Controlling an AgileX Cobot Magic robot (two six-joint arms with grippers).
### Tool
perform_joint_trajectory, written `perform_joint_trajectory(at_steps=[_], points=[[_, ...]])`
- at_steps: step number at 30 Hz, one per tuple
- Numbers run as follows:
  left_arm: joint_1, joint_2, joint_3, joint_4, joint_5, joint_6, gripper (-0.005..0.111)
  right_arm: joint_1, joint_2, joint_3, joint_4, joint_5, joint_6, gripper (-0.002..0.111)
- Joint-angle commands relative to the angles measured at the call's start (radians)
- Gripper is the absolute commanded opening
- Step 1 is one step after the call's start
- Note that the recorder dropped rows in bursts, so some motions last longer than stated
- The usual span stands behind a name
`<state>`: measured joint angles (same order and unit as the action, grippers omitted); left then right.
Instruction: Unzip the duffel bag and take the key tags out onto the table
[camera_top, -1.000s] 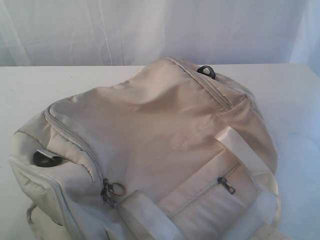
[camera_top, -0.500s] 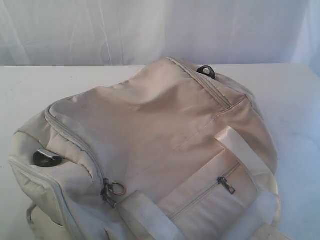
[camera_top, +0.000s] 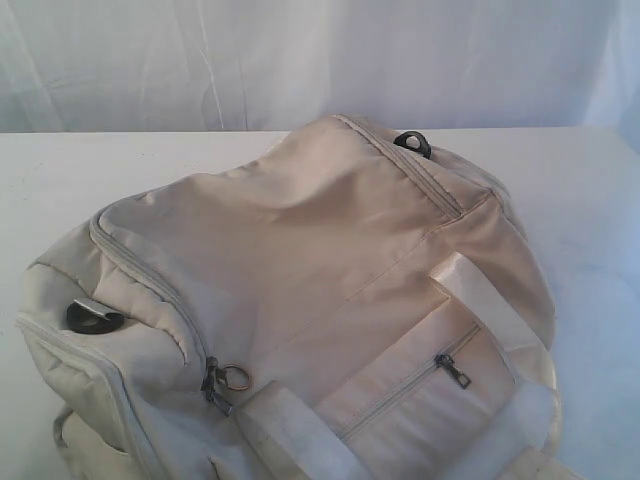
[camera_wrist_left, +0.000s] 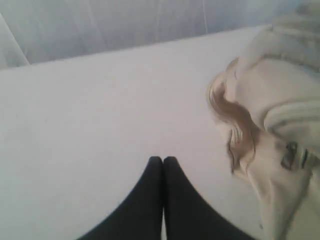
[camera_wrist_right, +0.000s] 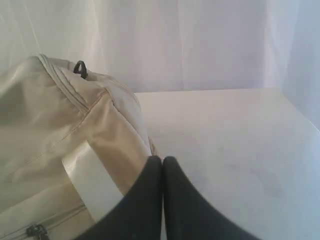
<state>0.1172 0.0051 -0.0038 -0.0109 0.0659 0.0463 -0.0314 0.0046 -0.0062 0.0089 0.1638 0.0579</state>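
Note:
The beige duffel bag (camera_top: 310, 260) lies zipped on the white table (camera_top: 60, 180), filling most of the exterior view. Its main zipper pull with a metal ring (camera_top: 225, 378) sits at the front left, and the side pocket's pull (camera_top: 455, 370) at the front right. A black D-ring (camera_top: 413, 143) shows at the far end, another (camera_top: 93, 318) at the left. No gripper appears in the exterior view. My left gripper (camera_wrist_left: 163, 160) is shut and empty over bare table, beside the bag's end (camera_wrist_left: 272, 115). My right gripper (camera_wrist_right: 163, 160) is shut and empty next to the bag (camera_wrist_right: 55, 120) and a pale strap (camera_wrist_right: 92, 177). The key tags are hidden.
A pale curtain (camera_top: 300, 60) hangs behind the table's far edge. Bare tabletop stretches to the left (camera_wrist_left: 100, 110) and to the right (camera_wrist_right: 230, 135) of the bag.

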Motion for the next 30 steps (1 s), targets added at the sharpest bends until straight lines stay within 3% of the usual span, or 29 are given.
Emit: perform_joint_trajectory(at_steps=[1,5,11,14,17,19,20,22,25,27,30], points=[[-0.003,-0.005,0.004,-0.002,-0.317,0.010,0.000,0.003,-0.005,0.006,-0.009,-0.085,-0.009,0.000],[-0.003,-0.005,0.004,-0.002,-0.479,0.010,0.000,0.003,-0.005,0.006,-0.009,-0.141,-0.009,0.000],[-0.003,-0.005,0.004,-0.002,-0.609,0.010,0.000,0.003,-0.005,0.006,-0.009,-0.157,-0.009,0.000],[-0.003,-0.005,0.004,-0.002,-0.810,0.010,0.000,0.003,-0.005,0.006,-0.009,-0.339,-0.006,0.000],[-0.003,-0.005,0.004,-0.002,-0.989,0.010,0.000,0.003,-0.005,0.006,-0.009,-0.345,0.031,0.000],[-0.003,-0.005,0.004,-0.006,-1.177,0.010,0.000,0.003,-0.005,0.006,0.000,-0.347,0.100,0.000],[-0.003,-0.005,0.004,-0.018,-1.193,0.010,0.000,0.003,-0.005,0.006,0.000,-0.351,0.127,0.000],[-0.003,-0.005,-0.014,-0.047,-1.107,0.010,0.000,0.003,-0.005,0.006,0.001,-0.352,0.181,0.000],[-0.003,-0.005,-0.151,-0.054,-0.699,0.010,0.000,0.003,-0.005,0.006,0.001,-0.334,0.241,0.000],[-0.003,-0.005,-0.220,-0.054,-0.579,0.010,0.000,0.003,0.001,-0.024,0.001,-0.228,0.260,0.000],[-0.003,0.019,-0.262,-0.054,-0.539,-0.046,0.000,0.003,0.072,-0.073,0.003,-0.147,0.292,0.000]])
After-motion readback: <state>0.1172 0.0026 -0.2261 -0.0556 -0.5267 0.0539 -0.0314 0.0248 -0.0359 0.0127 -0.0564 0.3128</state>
